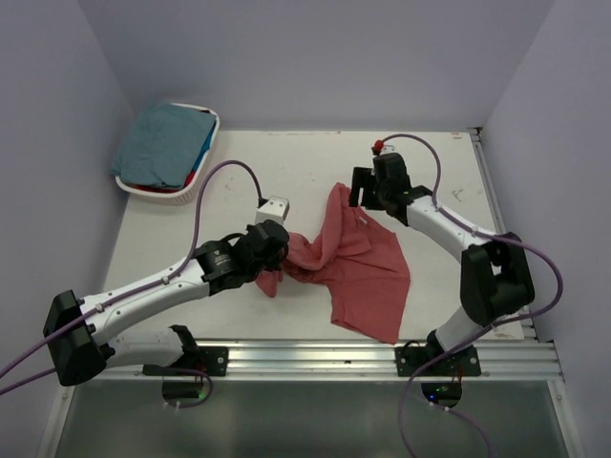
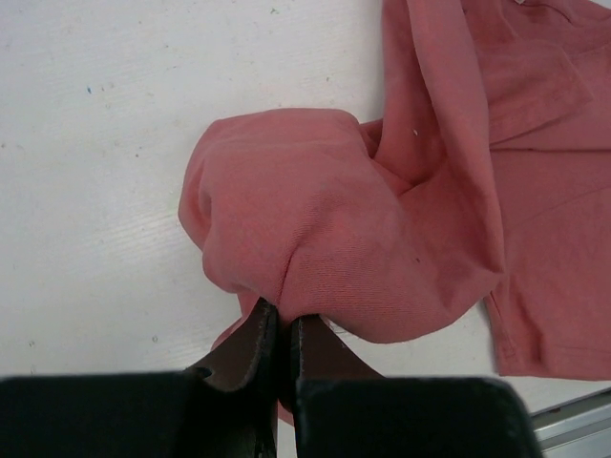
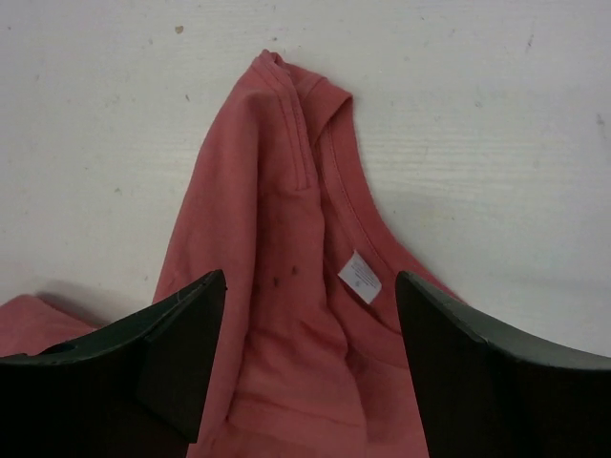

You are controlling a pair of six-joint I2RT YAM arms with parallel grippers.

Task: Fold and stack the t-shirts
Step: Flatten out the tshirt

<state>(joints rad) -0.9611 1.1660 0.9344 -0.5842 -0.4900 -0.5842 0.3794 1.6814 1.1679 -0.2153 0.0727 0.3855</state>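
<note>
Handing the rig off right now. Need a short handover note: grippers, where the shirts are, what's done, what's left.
Left gripper: shut on a bunched fold of the brick-red t-shirt, at its left side.
Right gripper: open, holding nothing, over the shirt's collar end, with the label showing between the fingers.
Shirts: the red one lies crumpled on the table, not flat. The teal t-shirt sits on top in the white basket at the far left corner, with blue and red cloth showing at its edge.
Done: nothing folded, no stack.
Left: spread and fold the red one, then empty the basket, fold, stack.
</note>
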